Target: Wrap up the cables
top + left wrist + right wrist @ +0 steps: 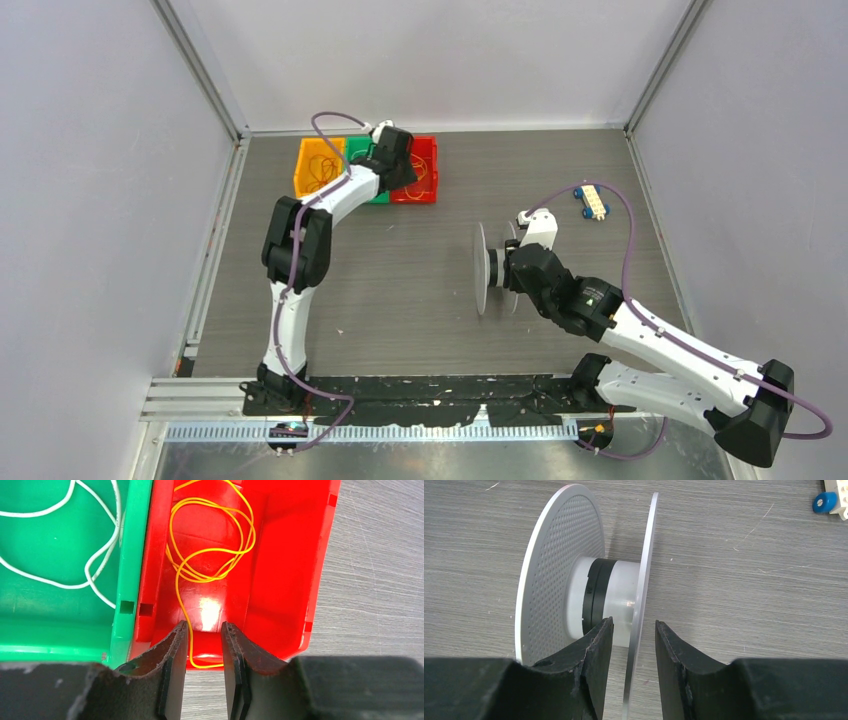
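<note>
Fingertips (pixel 175 645) of the left gripper (pixel 204 627) stand partly spread at the red bin's (pixel 295 580) near wall. A strand of the yellow wire (pixel 184 611) runs between them, apparently lined up for a pinch. Its loops lie deeper in the bin. Right gripper (pixel 631 625) fingers, also apart, straddle one flange of the spool (pixel 559 580), likely steadying it upright on the table (pixel 749 580) for winding

yellow-orange cable (pixel 171 535), red bin (pixel 290 555), green bin (pixel 131 540), perforated grey spool (pixel 556 565)
</note>
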Tool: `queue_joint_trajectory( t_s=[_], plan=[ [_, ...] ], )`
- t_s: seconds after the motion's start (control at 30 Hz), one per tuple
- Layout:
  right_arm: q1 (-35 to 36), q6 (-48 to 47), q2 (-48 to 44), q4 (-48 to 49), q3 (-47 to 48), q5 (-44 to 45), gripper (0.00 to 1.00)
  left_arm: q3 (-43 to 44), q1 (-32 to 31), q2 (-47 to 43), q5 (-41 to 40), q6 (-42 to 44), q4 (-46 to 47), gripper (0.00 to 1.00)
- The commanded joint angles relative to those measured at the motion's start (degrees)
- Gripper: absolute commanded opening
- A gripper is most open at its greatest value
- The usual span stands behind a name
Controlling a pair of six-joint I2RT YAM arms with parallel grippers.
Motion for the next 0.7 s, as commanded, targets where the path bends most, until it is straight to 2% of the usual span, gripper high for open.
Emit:
queue_joint_trajectory(
  t_s=[0.0,0.17,0.47,0.57,0.67],
  plan=[
    [-0.14,-0.9,-1.33,2.19,0.55,0.15,0.42,2.81,0.36,0.52,-1.74,0.3,-2.01,0.33],
    [-0.14,-1.31,-2.23,2.19,0.64,0.53,0.43,5.5,0.51,1.71,-1.92,0.14,-5.93,0.33],
    [-0.13,-2.13,-3.46,2.14,1.23,0.76,0.43,4.0,1.23,2.16,1.16,-2.32,-4.27,0.31],
    [-0.18,-2.36,-4.04,2.31,0.99,0.95,0.43,4.1,1.26,2.15,1.78,-1.78,-4.06,0.21],
    [-0.14,-2.97,-4.11,2.52,1.26,1.01,0.43,4.17,1.27,1.96,2.54,-0.98,-3.76,0.06]
  ],
)
